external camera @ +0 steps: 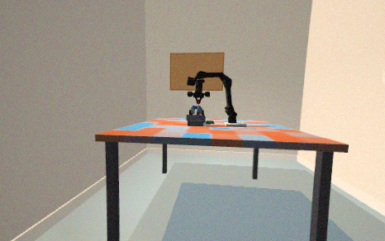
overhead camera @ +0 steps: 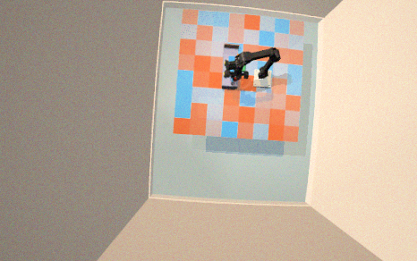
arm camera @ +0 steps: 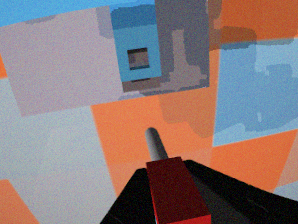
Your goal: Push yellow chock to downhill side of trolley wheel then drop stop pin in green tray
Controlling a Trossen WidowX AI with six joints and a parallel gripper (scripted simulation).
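1. Top: The tool (overhead camera: 235,77) (external camera: 198,101) (arm camera: 164,173) hovered over the ramp (overhead camera: 227,83) (external camera: 196,120) (arm camera: 60,60).
2. Exterior: Above the ramp, the tool held the red-headed stop pin (external camera: 198,101) (arm camera: 179,190).
3. Wrist: Fingers clamped the pin's red head, its grey shaft bare and clear of the ramp; likely light, stiff and slippery, it was best gripped by that blocky head.
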